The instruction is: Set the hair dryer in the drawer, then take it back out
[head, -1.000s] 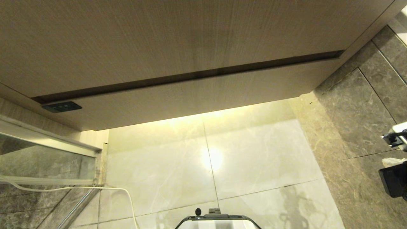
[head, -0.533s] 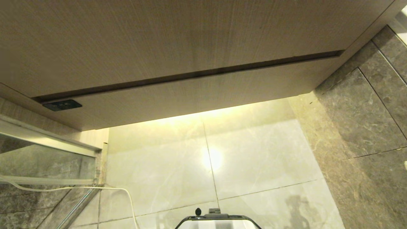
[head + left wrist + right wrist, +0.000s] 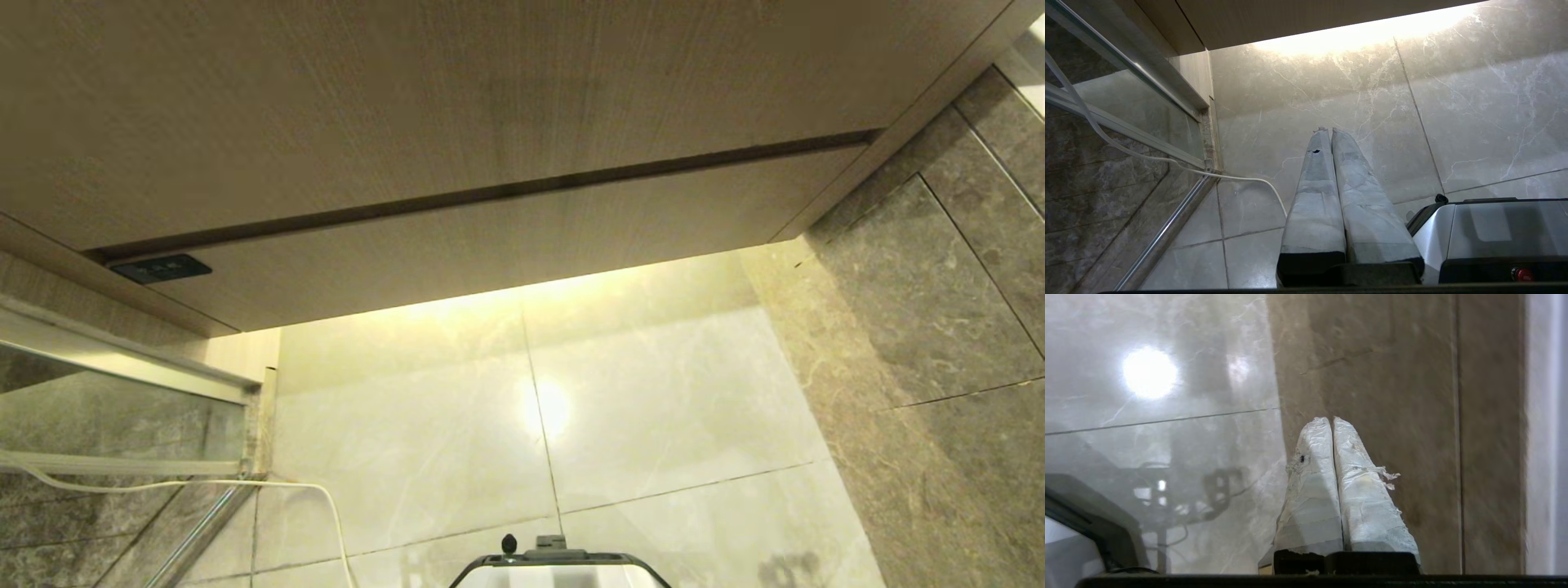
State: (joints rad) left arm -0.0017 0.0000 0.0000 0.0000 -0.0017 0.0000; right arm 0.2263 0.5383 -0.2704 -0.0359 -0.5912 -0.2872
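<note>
Pale marble floor tiles (image 3: 653, 408) lie beneath both grippers. Right gripper (image 3: 1331, 421) hangs over them, fingers pressed together, empty; left gripper (image 3: 1329, 130) likewise clenched, empty beside the robot base (image 3: 1494, 228). Ahead, the drawer (image 3: 506, 245) sits pushed in; the hair dryer is nowhere visible.

— Where are the arms?
— Neither shows from the head.
— The left gripper (image 3: 1329, 131)?
— Fingers pressed together, nothing between them, pointing down.
— The right gripper (image 3: 1331, 420)?
— The same: taped fingers (image 3: 1314, 473) together, empty, aimed down.
</note>
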